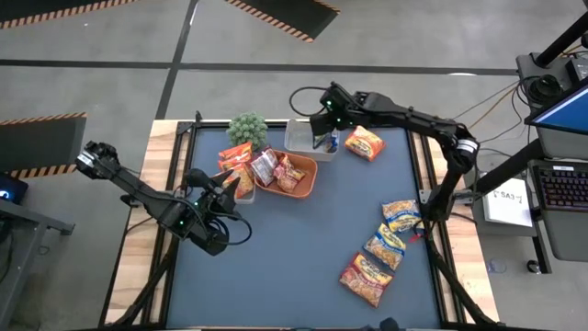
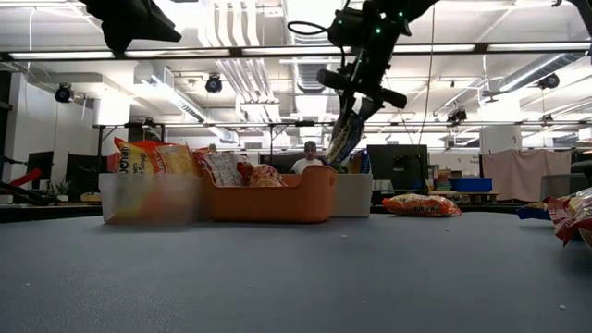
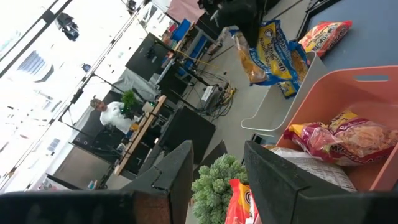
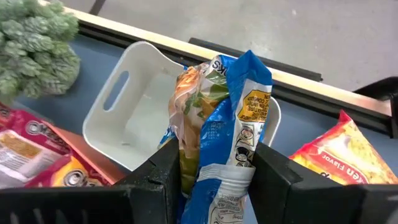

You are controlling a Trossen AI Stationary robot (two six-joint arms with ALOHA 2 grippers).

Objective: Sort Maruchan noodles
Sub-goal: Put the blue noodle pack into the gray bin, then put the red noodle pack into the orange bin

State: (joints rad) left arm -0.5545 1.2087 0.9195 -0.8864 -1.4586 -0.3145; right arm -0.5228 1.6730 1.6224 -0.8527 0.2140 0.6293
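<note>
- The blue mat has open room in its middle and near side; the crowding is along the far edge, where a white tub, an orange tray and a small green plant sit close together.
- My right gripper hangs over the white tub at the far edge, fingers clamped narrow on a blue-and-yellow noodle packet, which hangs crumpled between them just above the tub's open mouth.
- My left gripper hovers just left of the orange tray, raised off the mat; its fingers stand partly apart with the plant and a red-orange packet showing between them.
- An orange packet lies on the mat just right of the white tub, near the right border.
- Three more packets lie in a slanting row by the right edge: two blue-and-yellow ones and, nearest the front, a red one.
- The tray holds several red and orange packets; a clear tub to its left holds orange ones upright.
- The low view shows the held packet's lower end dipping behind the white tub's rim, and a person seated far behind the table; the high view hides that drop but lays out the free mat.
</note>
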